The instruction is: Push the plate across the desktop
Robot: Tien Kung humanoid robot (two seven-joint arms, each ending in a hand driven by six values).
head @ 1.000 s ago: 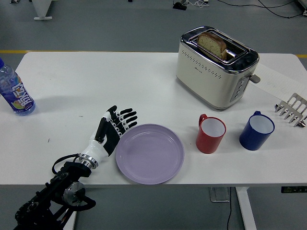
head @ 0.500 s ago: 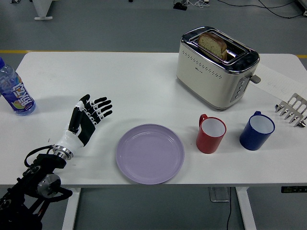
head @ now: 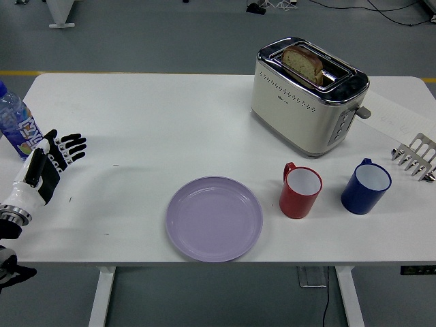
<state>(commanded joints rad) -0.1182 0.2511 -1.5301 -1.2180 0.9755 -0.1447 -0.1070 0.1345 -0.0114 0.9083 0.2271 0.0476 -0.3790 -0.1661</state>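
Plate (head: 214, 219): round, pale lilac, shallow raised rim, nothing on it, flat near the table (head: 157, 116) front edge, left of a red mug (head: 300, 191) and blue mug (head: 366, 186). Left hand (head: 48, 165) at the left edge, fingers spread, holding nothing, well apart from plate, just beside a bottle (head: 17, 127). Toaster (head: 308, 97) with bread farther back.

A lab or workshop: a white table (head: 170, 116) stands on bare grey floor (head: 136, 34) with loose cables (head: 381, 10).
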